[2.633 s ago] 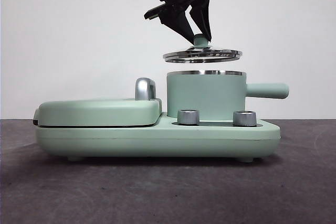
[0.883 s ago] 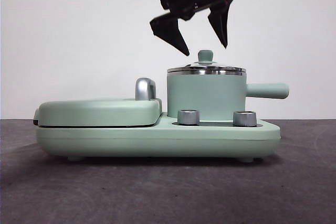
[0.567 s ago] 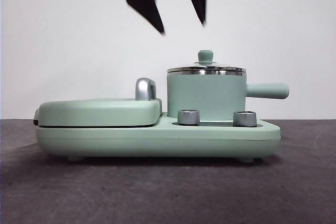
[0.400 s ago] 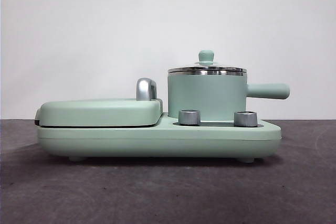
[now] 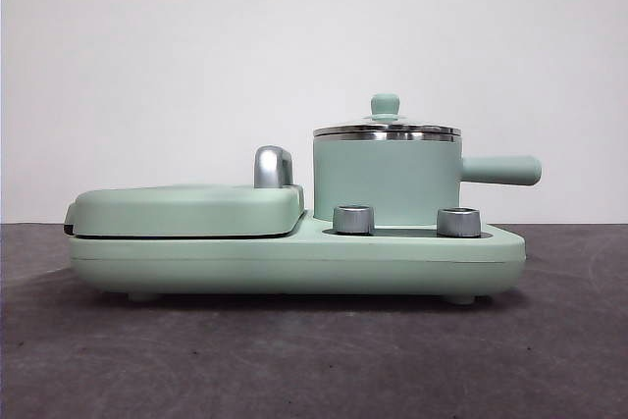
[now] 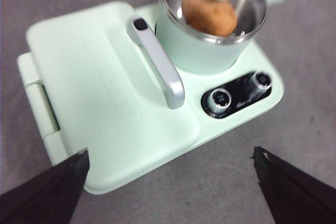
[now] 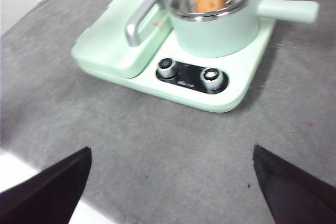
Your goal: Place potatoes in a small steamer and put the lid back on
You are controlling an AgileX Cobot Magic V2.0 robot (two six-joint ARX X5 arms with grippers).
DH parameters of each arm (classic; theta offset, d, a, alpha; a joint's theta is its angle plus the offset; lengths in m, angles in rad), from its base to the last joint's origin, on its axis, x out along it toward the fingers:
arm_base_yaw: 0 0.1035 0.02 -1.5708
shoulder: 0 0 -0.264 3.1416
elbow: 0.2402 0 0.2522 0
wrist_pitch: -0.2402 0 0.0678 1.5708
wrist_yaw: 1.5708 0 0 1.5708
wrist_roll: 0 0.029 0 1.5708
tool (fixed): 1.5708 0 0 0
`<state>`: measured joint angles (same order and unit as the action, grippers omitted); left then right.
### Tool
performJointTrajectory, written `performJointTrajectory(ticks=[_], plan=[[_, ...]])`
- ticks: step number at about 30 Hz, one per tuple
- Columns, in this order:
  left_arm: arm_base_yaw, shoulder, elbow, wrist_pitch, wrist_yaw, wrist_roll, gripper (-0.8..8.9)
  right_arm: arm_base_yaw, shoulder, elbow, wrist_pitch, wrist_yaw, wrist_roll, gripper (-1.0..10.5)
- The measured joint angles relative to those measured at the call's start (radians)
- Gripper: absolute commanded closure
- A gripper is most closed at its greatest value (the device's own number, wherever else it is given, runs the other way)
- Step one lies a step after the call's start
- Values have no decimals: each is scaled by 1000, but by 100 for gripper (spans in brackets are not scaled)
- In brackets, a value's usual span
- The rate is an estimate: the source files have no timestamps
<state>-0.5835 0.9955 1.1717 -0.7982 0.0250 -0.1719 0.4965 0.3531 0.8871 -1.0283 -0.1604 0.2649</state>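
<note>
The glass lid (image 5: 386,128) sits on the small steamer (image 5: 387,180), potato (image 6: 209,12) inside; griddle (image 5: 184,209) beside it. Left gripper (image 6: 168,161) and right gripper (image 7: 170,163) both gape, empty.

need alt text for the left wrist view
A potato sits inside a mint-green steamer under its glass lid, seen from above. The left hand hangs open and empty above the appliance's flat griddle cover.

Matt mint steamer (image 5: 385,182) with shiny steel rim, clear glass lid (image 6: 210,3), rough grey tabletop (image 7: 157,150).
</note>
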Motion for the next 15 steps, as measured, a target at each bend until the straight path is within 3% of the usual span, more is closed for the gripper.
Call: performJointTrajectory(ticks=[3, 6, 10, 11, 13, 14, 15], plan=[[1, -196, -182, 91, 12, -33, 319, 0, 19, 0, 2, -5, -6, 458], [1, -345, -304, 82, 23, -76, 319, 0, 34, -1, 26, -5, -6, 459], [1, -462, -342, 38, 25, -115, 374, 0, 35, -1, 61, -27, -7, 460], [1, -480, -342, 38, 25, -118, 449, 0, 35, -1, 62, -31, -7, 491], [1, -513, -342, 32, 25, -121, 830, 0, 35, -1, 60, -43, -6, 871], [1, -521, -342, 29, 24, -122, 781, 0, 35, -1, 60, -50, -6, 955], [1, -526, -342, 26, 15, -126, 810, 0, 35, -1, 58, -51, -7, 924]])
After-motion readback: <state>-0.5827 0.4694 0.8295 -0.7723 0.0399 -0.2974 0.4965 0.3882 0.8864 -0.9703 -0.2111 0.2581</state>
